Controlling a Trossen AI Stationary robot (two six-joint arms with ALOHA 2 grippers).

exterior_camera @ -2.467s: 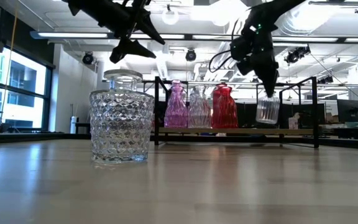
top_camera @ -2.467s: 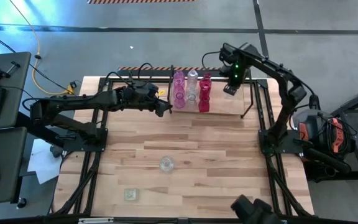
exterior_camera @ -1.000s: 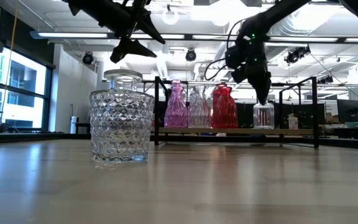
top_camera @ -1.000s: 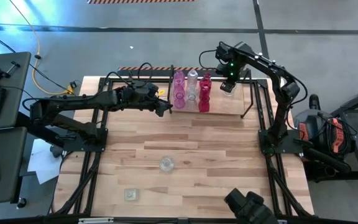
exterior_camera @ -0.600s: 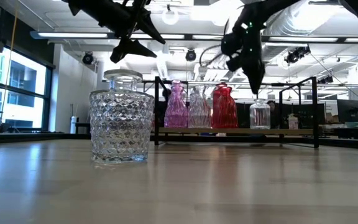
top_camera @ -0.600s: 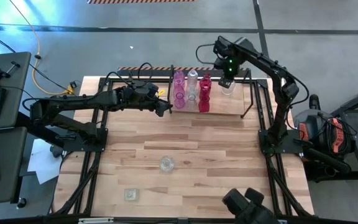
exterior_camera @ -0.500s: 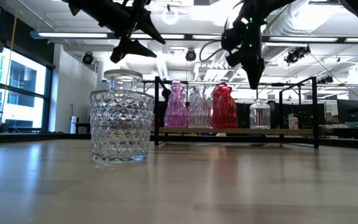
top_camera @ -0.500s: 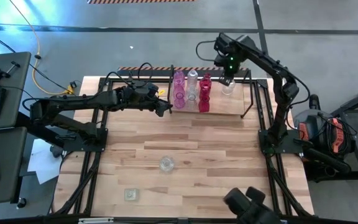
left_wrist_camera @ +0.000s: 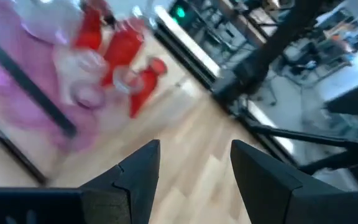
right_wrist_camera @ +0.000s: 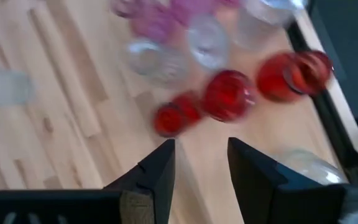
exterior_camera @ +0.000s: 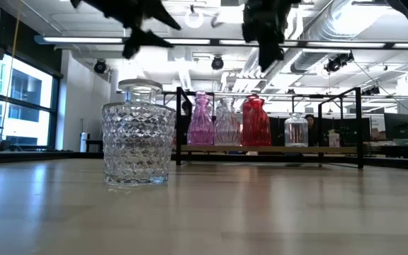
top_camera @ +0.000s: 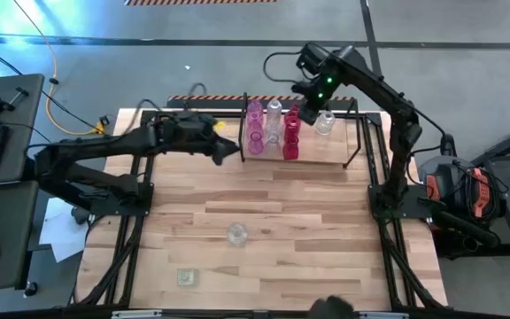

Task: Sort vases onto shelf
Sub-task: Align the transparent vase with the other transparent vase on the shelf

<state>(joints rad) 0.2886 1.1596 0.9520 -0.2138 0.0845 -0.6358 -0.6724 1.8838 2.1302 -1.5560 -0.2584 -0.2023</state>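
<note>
The shelf point(top_camera: 326, 152) stands at the table's far edge, right of the middle. On its top board stand pink vases point(top_camera: 254, 129), clear ones point(top_camera: 274, 119), red ones point(top_camera: 291, 135) and, apart to the right, a clear vase point(top_camera: 325, 123) point(exterior_camera: 296, 131). My right gripper point(top_camera: 297, 99) point(right_wrist_camera: 201, 149) hangs open high above the red vases point(right_wrist_camera: 229, 93), holding nothing. My left gripper point(top_camera: 237, 152) point(left_wrist_camera: 196, 149) hovers open just left of the shelf, also holding nothing. Two clear vases point(top_camera: 236, 233) point(top_camera: 185, 277) stand on their bases on the near half of the table.
The faceted clear vase point(exterior_camera: 138, 142) stands close in front of the low camera. The shelf's thin black frame point(top_camera: 358, 140) rises at its right end. The arms' black base frames run along both table sides. Bare wood lies between the shelf and the loose vases.
My right gripper has risen from just above the clear vase at the shelf's right and swung toward the table's left, tipping less steeply downward; that vase stays standing on the shelf. My left gripper has risen a little.
</note>
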